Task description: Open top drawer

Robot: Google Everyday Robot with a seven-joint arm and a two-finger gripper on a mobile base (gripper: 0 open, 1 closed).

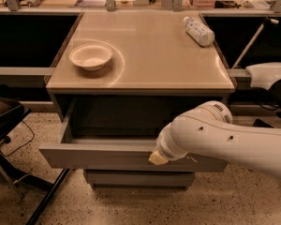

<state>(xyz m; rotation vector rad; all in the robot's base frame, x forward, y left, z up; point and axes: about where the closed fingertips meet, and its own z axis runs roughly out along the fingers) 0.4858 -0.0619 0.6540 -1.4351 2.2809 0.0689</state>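
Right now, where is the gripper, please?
In the camera view, the gripper sits at the front edge of the top drawer, right of centre, below the tabletop.

The top drawer [98,157] stands pulled well out of its cabinet [56,102]. Its wide, flat, handleless grey front is level, with a shallow grey interior showing behind it. My gripper [158,158] sits at the front panel's upper edge, right of centre.

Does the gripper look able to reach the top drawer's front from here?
Likely yes: the gripper sits at the top edge of the top drawer front, right of centre, with nothing between them. The drawer stands pulled out.
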